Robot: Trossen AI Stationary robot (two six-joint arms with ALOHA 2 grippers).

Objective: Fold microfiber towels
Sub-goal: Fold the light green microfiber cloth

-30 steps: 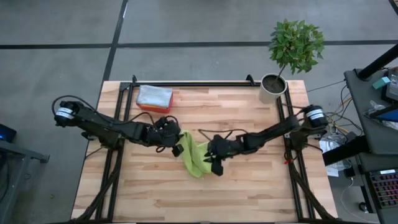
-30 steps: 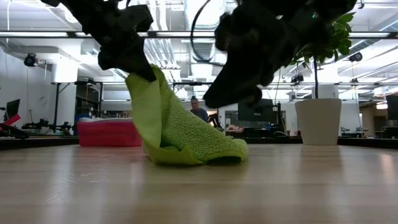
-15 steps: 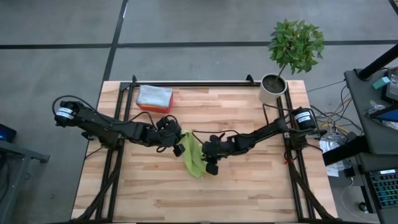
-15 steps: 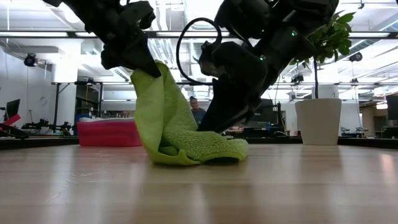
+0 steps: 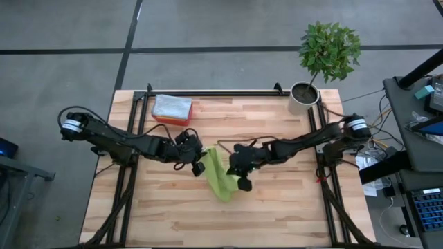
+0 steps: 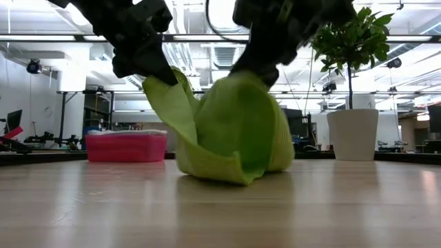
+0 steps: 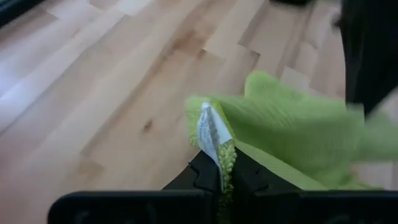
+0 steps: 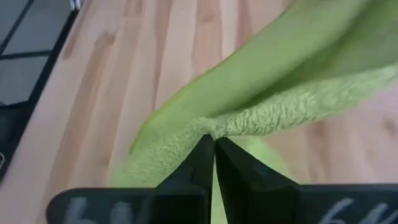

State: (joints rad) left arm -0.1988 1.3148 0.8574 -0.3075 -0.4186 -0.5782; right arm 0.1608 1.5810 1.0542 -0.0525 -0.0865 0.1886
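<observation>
Wooden tabletop (image 5: 277, 200) under me, both arms reaching in to meet near its middle. Back by the far edge, a potted plant (image 5: 325, 59) stands at the right corner and a pink-red bin (image 5: 171, 109) sits toward the left, cloths piled inside. Between my arms, the lime green towel (image 5: 220, 174) hangs in a tent, its lower fold resting on the wood. My left end effector (image 5: 196, 161) is pinched tight on one corner by the white tag (image 7: 210, 134); my right end effector (image 5: 240, 171) is clamped on the opposite edge, holding it up.
</observation>
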